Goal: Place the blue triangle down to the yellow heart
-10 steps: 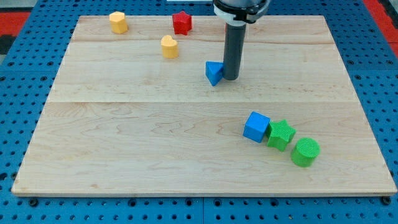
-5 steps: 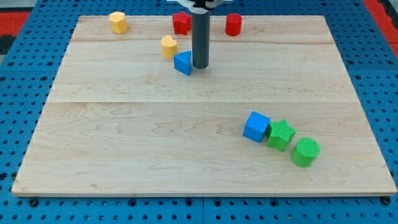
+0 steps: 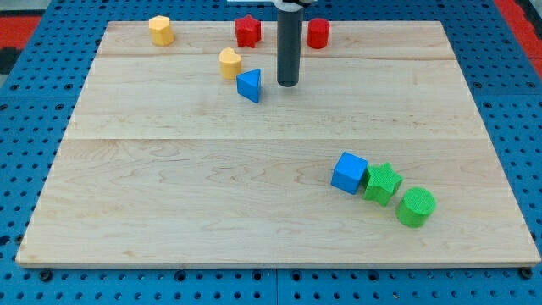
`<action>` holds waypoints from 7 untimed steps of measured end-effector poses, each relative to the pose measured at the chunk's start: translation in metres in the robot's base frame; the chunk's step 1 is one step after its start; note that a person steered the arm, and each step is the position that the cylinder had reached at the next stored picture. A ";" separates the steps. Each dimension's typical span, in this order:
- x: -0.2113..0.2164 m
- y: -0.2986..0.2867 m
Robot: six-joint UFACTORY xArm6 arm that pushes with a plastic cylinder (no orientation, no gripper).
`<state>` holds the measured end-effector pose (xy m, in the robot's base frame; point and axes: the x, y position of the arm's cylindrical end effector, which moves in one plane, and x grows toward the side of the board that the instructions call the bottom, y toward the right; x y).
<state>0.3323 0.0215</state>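
The blue triangle lies on the wooden board, just to the lower right of the yellow heart, with a very small gap between them. My tip stands to the right of the blue triangle, a short way off and not touching it. The rod rises straight up out of the view's top.
A yellow hexagonal block sits at the top left. A red star and a red cylinder sit near the top edge. A blue cube, a green star and a green cylinder lie in a row at the lower right.
My tip pushed the blue triangle left and up until it lay next to the yellow heart, then drew back to the right, leaving the triangle in place.
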 end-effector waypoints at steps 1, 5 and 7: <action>0.000 -0.012; 0.011 -0.035; 0.081 0.152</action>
